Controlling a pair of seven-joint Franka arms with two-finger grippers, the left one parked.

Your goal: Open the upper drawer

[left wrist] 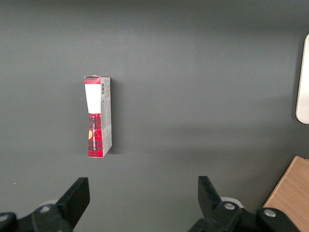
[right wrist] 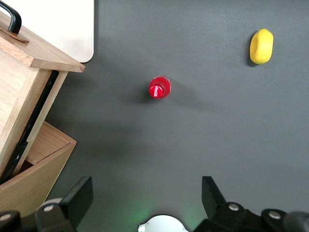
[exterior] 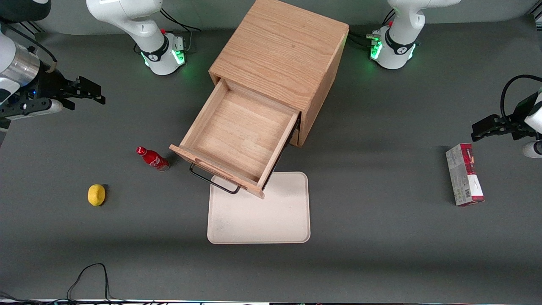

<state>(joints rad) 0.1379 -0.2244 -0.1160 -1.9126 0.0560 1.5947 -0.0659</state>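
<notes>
currently the upper drawer (exterior: 237, 140) is pulled well out of the cabinet (exterior: 281, 59), its plain wooden tray exposed with nothing in it. its black bar handle (exterior: 214, 180) overhangs the edge of the cream tray (exterior: 258, 220) that lies flat on the table (exterior: 381, 237) in front of the cabinet. cabinet sits mid-table, turned at an angle to the front camera.

gripper (exterior: 87, 94) hangs above the table at the working arm's end, well apart from the drawer and touching nothing. fingers are spread, nothing between them; the right wrist view shows both fingertips (right wrist: 79, 195) with bare table in the gap.

red bottle (exterior: 152, 158) stands upright just beside the drawer's front corner, on the working arm's side, not touching it. from the wrist camera its cap (right wrist: 159, 87) shows end-on. lemon (exterior: 96, 195) lies nearer the front camera than the bottle and farther toward the working arm's end.

red and white box (exterior: 464, 174) lies flat toward the parked arm's end of the table, well apart from the cabinet.

right wrist view also catches the side of the drawer (right wrist: 24, 92) with a piece of the cabinet (right wrist: 34, 169) below it.
</notes>
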